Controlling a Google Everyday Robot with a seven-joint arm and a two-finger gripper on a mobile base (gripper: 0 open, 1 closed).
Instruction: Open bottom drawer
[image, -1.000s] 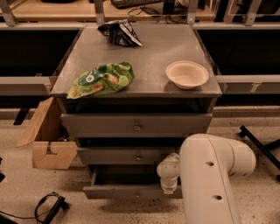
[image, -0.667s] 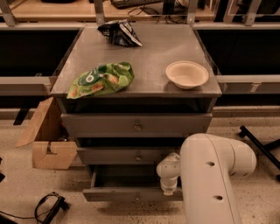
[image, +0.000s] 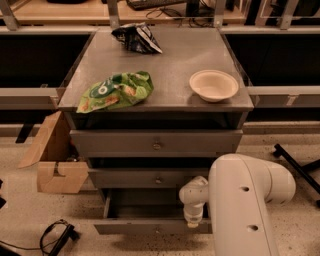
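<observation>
The grey metal cabinet (image: 80, 102) has three drawers, each with a small round knob. The bottom drawer (image: 145, 227) is pulled out towards me, showing a plain grey inside, and its thin front panel is lowest in view. My gripper (image: 191, 220) hangs from the white arm (image: 245, 205) and points down over the right part of the open drawer, just behind its front panel. The top drawer (image: 156, 144) and the middle drawer (image: 150, 178) are pushed in.
On the cabinet top lie a green snack bag (image: 116, 91), a dark snack bag (image: 136, 38) and a cream bowl (image: 213, 85). An open cardboard box (image: 55, 160) stands on the floor at the left. A black cable (image: 55, 237) lies at the lower left.
The bottom drawer has slid a little further out towards me. The arm and gripper stay in about the same place.
</observation>
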